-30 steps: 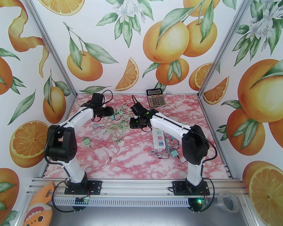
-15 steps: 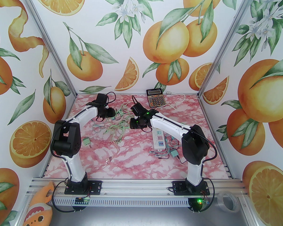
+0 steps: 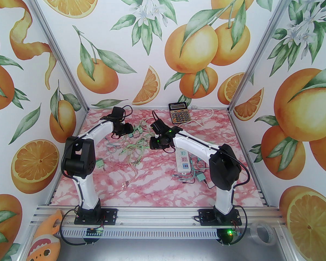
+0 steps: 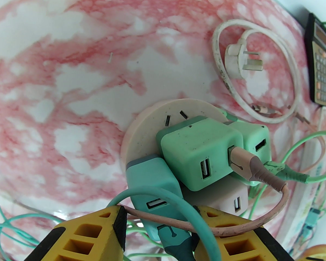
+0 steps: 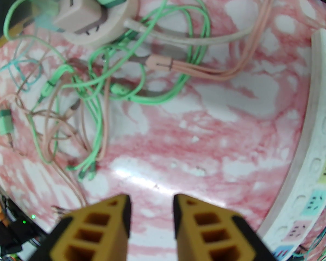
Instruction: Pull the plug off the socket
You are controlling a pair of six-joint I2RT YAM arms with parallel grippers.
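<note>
Pink-and-white marbled tabletop [image 4: 70, 64] lies under everything, glossy enough that I expect light things to skid on it. What I want is the teal plug [image 4: 152, 178], pushed into the near rim of a round, pale socket [image 4: 149, 124] toward the far left of the table, right below my left wrist. It is a small, hard plastic block with rounded corners and a matte, slightly grubby skin. I judge it light and stiff, held only by the pinch of its prongs. The place to hold it is on its two flat sides, close to the socket, never by the cord. My left gripper [image 4: 160, 212] straddles its near end with the yellow fingers apart, a teal cord [image 4: 152, 190] and a tan cord [image 4: 241, 164] crossing the gap. I cannot tell whether the pads actually press the block. Those cords are soft and rubbery and could slip in under a pad. A mint plug [image 4: 195, 151] crowds it on one side and a beige plug [image 4: 228, 197] sits just behind. The socket looks light too, so it may lift along with the plug unless it is pinned down. My right gripper [image 5: 151, 200] hovers released over bare table, near a tangle of green cords [image 5: 111, 72] and a white power strip [image 5: 315, 173].
</note>
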